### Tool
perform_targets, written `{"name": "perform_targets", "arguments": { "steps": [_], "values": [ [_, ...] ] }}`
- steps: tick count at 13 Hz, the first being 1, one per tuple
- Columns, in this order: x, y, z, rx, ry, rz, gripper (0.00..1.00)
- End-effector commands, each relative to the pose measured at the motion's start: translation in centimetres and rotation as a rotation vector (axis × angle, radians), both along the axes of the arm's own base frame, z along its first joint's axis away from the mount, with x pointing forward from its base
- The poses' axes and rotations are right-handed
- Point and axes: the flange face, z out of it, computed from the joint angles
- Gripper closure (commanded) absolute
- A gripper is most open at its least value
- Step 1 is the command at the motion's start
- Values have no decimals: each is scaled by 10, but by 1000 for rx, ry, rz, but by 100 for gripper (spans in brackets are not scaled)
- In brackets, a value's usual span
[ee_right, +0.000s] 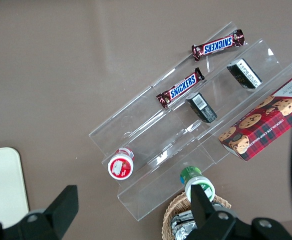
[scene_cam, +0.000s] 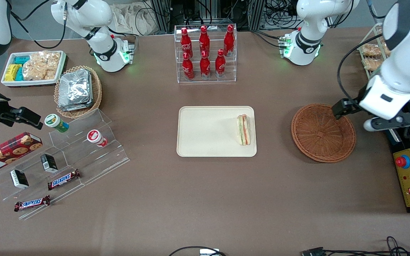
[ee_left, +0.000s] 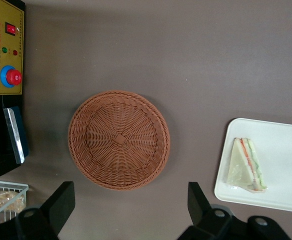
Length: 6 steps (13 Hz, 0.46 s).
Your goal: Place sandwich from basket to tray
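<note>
While hanging high over the table toward the working arm's end, near the edge with the control box (ee_left: 8,47), spreading wide and gripping nothing: gripper (ee_left: 128,202), with both dark fingers (ee_left: 61,200) well apart and brown table (scene_cam: 205,199) and the basket's edge showing between them. Sitting just beside and below: basket (scene_cam: 323,132), round, brown, evenly woven, holding nothing, resting flat on the table between the gripper and the table's middle. Lying on the tray (scene_cam: 205,131), in the table's middle: sandwich (scene_cam: 244,129), a pale wedge in clear wrap, showing its green, red and orange stripes, resting along the tray's short rim nearest the basket, apart from the basket itself. Standing nearer the table's edge by the arm bases, above the tray in the front view: clear rack (scene_cam: 205,76) carrying six red bottles (scene_cam: 205,42). Sitting toward the parked arm's end of the table: lighter wicker basket (scene_cam: 96,96) holding foil packets (scene_cam: 75,89), white tray (scene_cam: 7,80) filled with snack packets, clear stepped stand (ee_right: 185,135) bearing two small cups, two dark boxes and two Snickers bars, and a cookie box (ee_right: 265,120) resting beside.
</note>
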Motion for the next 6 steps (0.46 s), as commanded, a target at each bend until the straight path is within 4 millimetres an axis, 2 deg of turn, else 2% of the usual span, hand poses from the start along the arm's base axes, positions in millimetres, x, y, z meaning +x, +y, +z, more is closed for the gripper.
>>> {"name": "perform_targets", "arguments": {
  "steps": [1, 3, 6],
  "values": [
    [-25, 36, -3, -35, -45, -17, 0],
    [-32, 52, -8, -49, -42, 9, 0],
    [-29, 51, -6, -37, 8, -2, 0]
  ]
}}
